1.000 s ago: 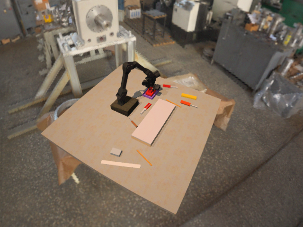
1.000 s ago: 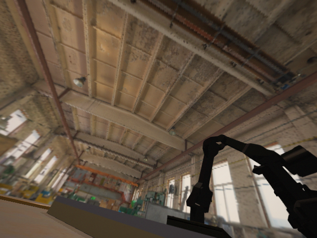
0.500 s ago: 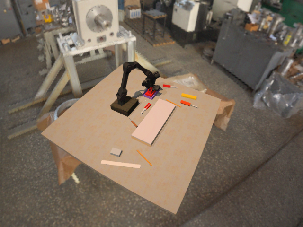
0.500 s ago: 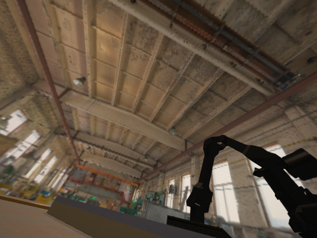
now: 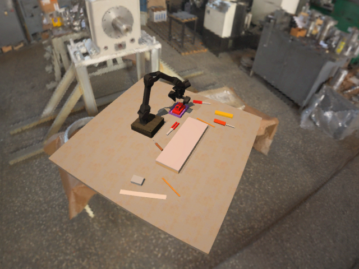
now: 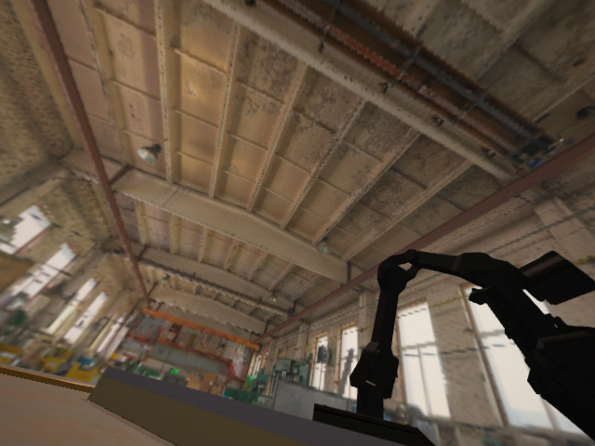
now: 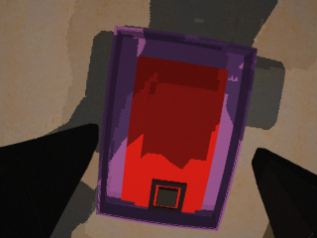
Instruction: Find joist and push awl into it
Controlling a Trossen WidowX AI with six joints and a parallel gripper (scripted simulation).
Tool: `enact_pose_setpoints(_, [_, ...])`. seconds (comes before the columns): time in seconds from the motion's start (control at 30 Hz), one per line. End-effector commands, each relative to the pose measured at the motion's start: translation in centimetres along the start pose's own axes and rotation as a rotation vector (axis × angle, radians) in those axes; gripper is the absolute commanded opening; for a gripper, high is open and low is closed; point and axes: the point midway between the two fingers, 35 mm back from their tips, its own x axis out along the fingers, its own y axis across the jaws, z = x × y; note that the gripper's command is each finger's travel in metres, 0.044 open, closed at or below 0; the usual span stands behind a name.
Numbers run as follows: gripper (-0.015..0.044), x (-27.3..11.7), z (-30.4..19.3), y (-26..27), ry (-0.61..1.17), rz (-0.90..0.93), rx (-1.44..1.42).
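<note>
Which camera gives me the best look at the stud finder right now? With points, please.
The wrist view: the red stud finder (image 5: 178, 109) (image 7: 183, 134) fills much of the purple tray (image 5: 180, 116) (image 7: 108, 149). The top view shows it small, partly behind the gripper (image 5: 179, 100) (image 7: 175, 141); the exterior view misses it.

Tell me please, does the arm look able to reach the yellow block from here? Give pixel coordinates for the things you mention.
Probably yes: the open tool (image 5: 182, 97) (image 7: 178, 145) holds nothing, and nothing tall stands before the yellow block (image 5: 224, 114).

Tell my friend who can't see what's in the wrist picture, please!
A red stud finder lies inside a purple tray. The robot's open black hand is above, one finger on each side, not holding it.
</note>
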Motion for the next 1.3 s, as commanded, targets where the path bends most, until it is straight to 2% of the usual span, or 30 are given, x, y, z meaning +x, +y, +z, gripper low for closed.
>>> enact_pose_setpoints(0.0, [0.0440,-4.6,1.2,0.1,-0.024,-0.010,-0.007])
enact_pose_setpoints(0.1, [0.0440,-4.6,1.2,0.1,-0.024,-0.010,-0.007])
enact_pose_setpoints(0.13, [0.0440,-3.2,0.9,-0.4,-0.025,-0.018,0.005])
enact_pose_setpoints(0.2, [0.0440,-3.4,-0.6,-2.4,-0.012,-0.038,0.088])
enact_pose_setpoints(0.47, [0.0440,-4.9,-10.4,-11.0,0.056,-0.132,0.539])
enact_pose_setpoints(0.73, [0.0440,-6.7,-21.4,-15.0,0.113,-0.194,0.968])
enact_pose_setpoints(1.0, [0.0440,-8.6,-33.0,-14.6,0.160,-0.249,1.427])
enact_pose_setpoints(1.27, [0.0440,-9.6,-43.3,-9.7,0.209,-0.235,1.893])
